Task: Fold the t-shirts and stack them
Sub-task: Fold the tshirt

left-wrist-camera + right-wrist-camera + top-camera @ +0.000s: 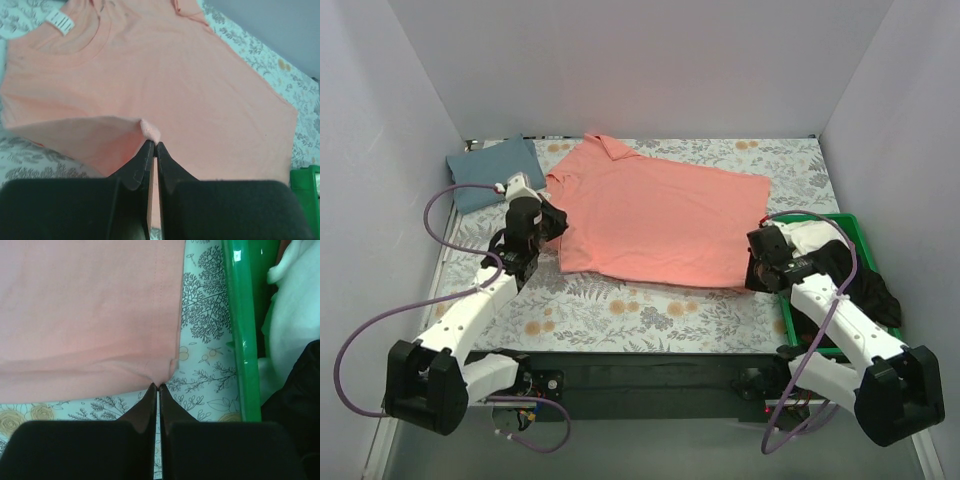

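Note:
The coral-pink t-shirt (655, 215) lies spread on the floral cloth, collar at the far left. My left gripper (548, 222) is shut on its left edge; in the left wrist view the left gripper (153, 144) pinches a fold of the pink t-shirt (175, 85) and lifts it. My right gripper (758, 258) is shut on the shirt's near right corner; in the right wrist view the right gripper (158, 386) nips the hem corner of the pink t-shirt (90, 315). The slate blue-grey t-shirt (492, 170) lies folded at the far left corner.
A green plastic bin (860, 240) with white and black clothes stands at the right; its rim (242, 330) is close beside my right gripper. The grey floral-print cloth (640, 310) covers the table. White walls enclose three sides.

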